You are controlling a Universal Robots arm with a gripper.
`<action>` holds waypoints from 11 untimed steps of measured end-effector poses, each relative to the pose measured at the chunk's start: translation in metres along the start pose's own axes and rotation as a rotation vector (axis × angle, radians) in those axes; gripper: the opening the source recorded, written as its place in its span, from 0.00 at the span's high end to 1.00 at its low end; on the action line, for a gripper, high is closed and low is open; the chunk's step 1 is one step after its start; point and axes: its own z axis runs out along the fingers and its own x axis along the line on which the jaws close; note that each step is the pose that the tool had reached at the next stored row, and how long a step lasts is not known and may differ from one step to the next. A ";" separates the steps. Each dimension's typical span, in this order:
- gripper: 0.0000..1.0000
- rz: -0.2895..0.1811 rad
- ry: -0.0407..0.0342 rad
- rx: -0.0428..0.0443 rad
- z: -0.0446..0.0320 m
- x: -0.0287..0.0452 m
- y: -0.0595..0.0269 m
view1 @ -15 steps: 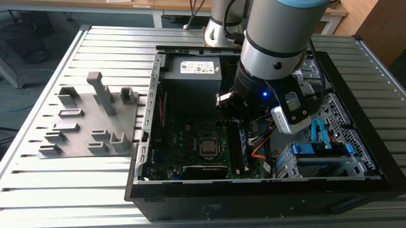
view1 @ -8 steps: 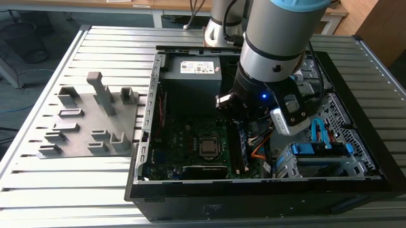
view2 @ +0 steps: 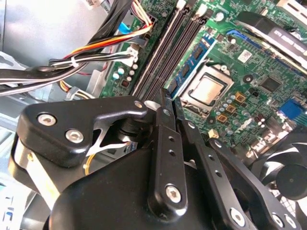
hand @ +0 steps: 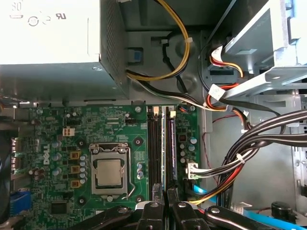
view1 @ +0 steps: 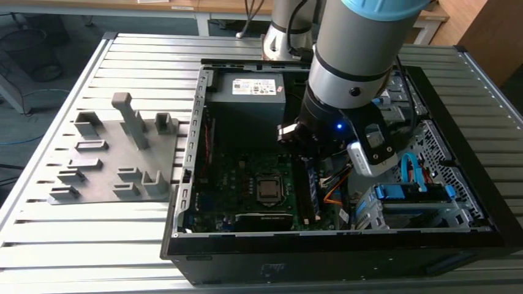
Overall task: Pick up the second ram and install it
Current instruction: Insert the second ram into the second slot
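While the arm (view1: pixel 359 55) reached steeply down into the open computer case (view1: pixel 457 202), its gripper (hand: pixel 165 203) hung over the motherboard's (hand: pixel 120 129) memory slots, jaws clamped together on the second ram (hand: pixel 171 148). That stick was held on edge above the slots, long axis parallel to them, beside the processor socket (hand: pixel 109 172).

The arm (view1: pixel 351 67) reaches into the open computer case (view1: pixel 343 245) over the motherboard (view1: pixel 237 184).

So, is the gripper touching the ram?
Yes. In the second wrist view the gripper sits at the end of the ram, holding it above the slots.
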 end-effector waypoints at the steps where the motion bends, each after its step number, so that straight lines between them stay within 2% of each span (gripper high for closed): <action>1: 0.86 0.000 0.0000 0.0001 0.0006 0.0000 0.0000; 11: 0.86 0.000 0.0000 0.0001 0.0079 0.0001 -0.0006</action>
